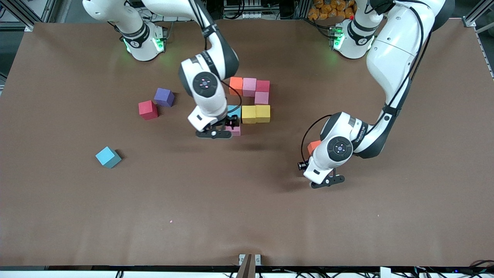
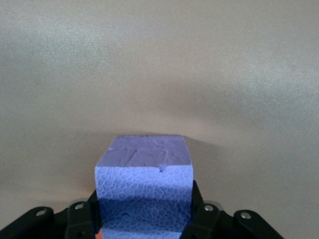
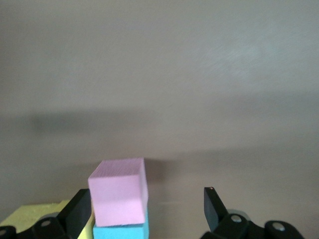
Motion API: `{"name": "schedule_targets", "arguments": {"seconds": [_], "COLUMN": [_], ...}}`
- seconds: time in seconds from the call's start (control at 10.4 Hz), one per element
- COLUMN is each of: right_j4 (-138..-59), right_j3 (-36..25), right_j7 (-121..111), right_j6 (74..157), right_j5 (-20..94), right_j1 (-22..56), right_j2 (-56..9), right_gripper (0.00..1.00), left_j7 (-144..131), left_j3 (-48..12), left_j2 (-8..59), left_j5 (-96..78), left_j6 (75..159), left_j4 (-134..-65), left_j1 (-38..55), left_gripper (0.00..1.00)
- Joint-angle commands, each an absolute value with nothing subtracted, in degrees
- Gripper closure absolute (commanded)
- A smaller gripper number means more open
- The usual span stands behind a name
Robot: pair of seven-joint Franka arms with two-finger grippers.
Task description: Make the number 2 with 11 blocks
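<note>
Right gripper [image 3: 147, 209] is hovering, jaws wide apart, high above the small pink foam cube [image 3: 119, 191] of the half-built number 2 [image 1: 255, 114] mid-tabletop, while left gripper [image 2: 144, 219] is closing on the bluish foam cube [image 1: 313, 146].

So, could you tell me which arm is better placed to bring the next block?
Left: its pincer is closing on the bluish block; the right pincer hangs open, empty, over the placed pink block.

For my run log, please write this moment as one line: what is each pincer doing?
right pincer: open high above pink block, beside light blue block | left pincer: closing on bluish block | number 2: unfinished
</note>
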State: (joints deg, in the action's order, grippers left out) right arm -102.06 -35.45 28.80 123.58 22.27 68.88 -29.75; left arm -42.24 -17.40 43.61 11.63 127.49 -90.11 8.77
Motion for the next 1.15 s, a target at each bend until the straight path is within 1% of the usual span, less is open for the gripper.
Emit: {"name": "schedule_targets", "arguments": {"seconds": [0.0, 0.19, 0.48, 0.67, 0.77, 0.87, 0.96, 1.06], "right_j4": [-103.3, -103.3, -103.1, -103.0, -103.1, -103.1, -103.3, -103.5], "right_j3": [-39.4, -39.8, -39.8, -39.7, -39.7, -39.6, -39.6, -39.6], "right_j7": [29.4, 29.4, 29.3, 29.4, 29.4, 29.7, 30.1, 30.3], "right_j6": [123.1, 123.1, 123.7, 124.1, 124.1, 124.2, 125.7, 128.5], "right_j5": [21.4, 21.4, 21.3, 21.3, 21.3, 21.3, 21.4, 21.5], "right_j1": [67.6, 60.7, 48.7, 40.9, 37.4, 35.3, 34.2, 33.5], "right_j2": [-29.0, -29.2, -29.8, -31.2, -31.5, -32.1, -33.5, -35.1], "right_gripper": [0.00, 0.00, 0.00, 0.00, 0.00, 0.00, 0.00, 0.00], "left_j7": [-45.5, -47.5, -51.2, -54.8, -56.3, -56.9, -57.6, -59.2], "left_j3": [-17.3, -17.7, -17.6, -17.8, -17.8, -17.7, -17.7, -17.7], "left_j2": [42.8, 42.8, 43.7, 45.7, 46.9, 48.7, 50.3, 51.4], "left_j5": [12.5, 12.6, 12.5, 12.4, 12.4, 12.3, 11.6, 11.0], "left_j6": [126.6, 126.7, 127.2, 130.5, 132.4, 135.0, 135.5, 135.6], "left_j4": [-90.3, -88.5, -82.6, -79.4, -78.2, -76.5, -74.5, -73.0], "left_j1": [9.2, 11.2, 18.5, 24.7, 26.0, 28.9, 30.0, 31.7], "left_gripper": [0.67, 0.70, 0.70, 0.70, 0.72, 0.74, 0.77, 0.83]}}
